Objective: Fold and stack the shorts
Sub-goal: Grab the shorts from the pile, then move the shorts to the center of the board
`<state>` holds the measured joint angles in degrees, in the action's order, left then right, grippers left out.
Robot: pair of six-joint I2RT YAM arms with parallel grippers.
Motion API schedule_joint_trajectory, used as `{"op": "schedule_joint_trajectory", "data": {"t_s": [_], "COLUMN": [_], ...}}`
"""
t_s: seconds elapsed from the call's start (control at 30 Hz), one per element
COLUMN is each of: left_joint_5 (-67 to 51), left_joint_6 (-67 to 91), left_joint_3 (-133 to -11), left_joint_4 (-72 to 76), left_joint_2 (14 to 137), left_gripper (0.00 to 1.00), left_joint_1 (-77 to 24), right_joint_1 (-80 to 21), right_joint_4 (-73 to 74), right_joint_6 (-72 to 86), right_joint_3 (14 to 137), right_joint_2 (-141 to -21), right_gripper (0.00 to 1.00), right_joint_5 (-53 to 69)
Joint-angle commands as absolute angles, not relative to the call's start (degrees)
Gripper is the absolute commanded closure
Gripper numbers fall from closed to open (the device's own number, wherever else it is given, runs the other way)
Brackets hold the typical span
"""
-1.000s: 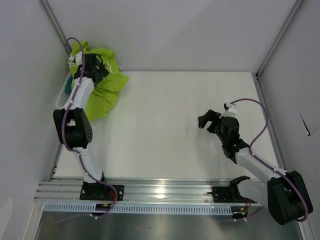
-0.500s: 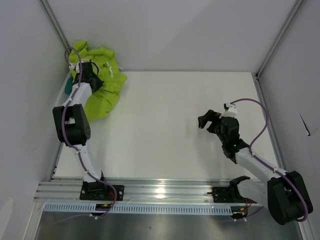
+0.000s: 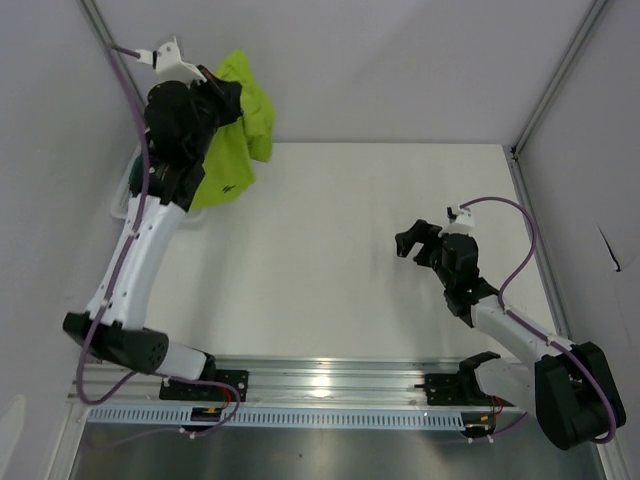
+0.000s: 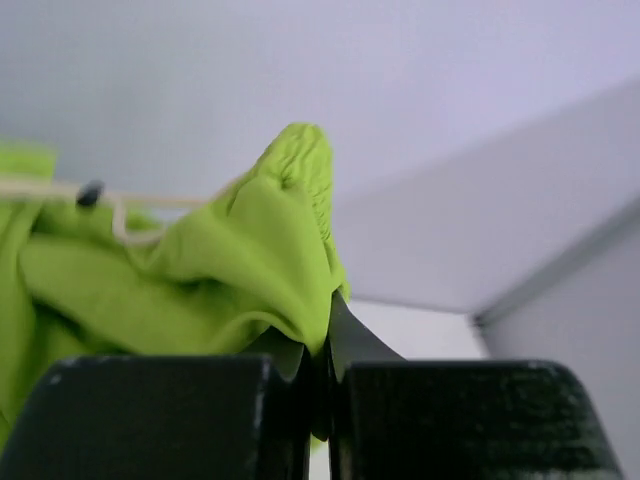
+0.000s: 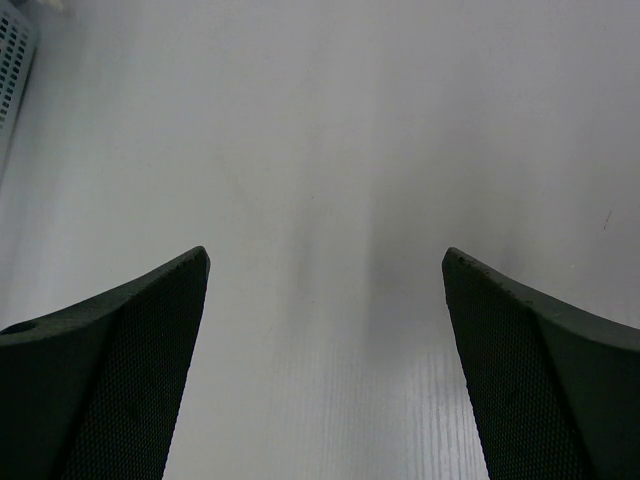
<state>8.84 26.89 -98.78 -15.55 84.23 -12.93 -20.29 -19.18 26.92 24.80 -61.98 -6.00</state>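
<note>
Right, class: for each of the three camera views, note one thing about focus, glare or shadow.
Top external: glare on the metal rail at the near edge. Left wrist: the lime green shorts and the left gripper pinching them look soft, close to the lens. Right wrist: the right gripper shows crisp surface texture; a faint shadow band crosses the table.

The left fingers [image 4: 150, 420], open a second ago over the heap in the upper left of the top view, have pinched the lime green shorts [image 3: 232, 170]. The arm has risen, lifting the shorts off the bench [image 3: 330, 250]; they now hang.
</note>
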Motion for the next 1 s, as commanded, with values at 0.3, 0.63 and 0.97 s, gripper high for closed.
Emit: {"op": "schedule_joint_trajectory", "data": {"t_s": [0.3, 0.63, 0.97], "left_joint_5": [1.15, -3.25, -3.61], "left_joint_6": [31.28, 41.13, 36.48], "left_joint_3": [-94.85, -65.57, -65.74], "left_joint_4": [-9.67, -2.89, -13.26], "left_joint_2": [66.27, 73.62, 73.05], "left_gripper": [1.00, 0.36, 0.01], "left_joint_1": [-21.71, -21.18, -20.04], "right_joint_1": [-20.57, -20.57, -20.57], "right_joint_4": [-20.65, -20.21, -28.29], "right_joint_6": [26.45, 26.28, 25.40], "right_joint_3": [25.93, 25.75, 26.01], "right_joint_2": [-59.50, -58.36, -62.13], "right_gripper": [0.00, 0.01, 0.00], "right_joint_5": [-6.94, -7.47, 8.95]}}
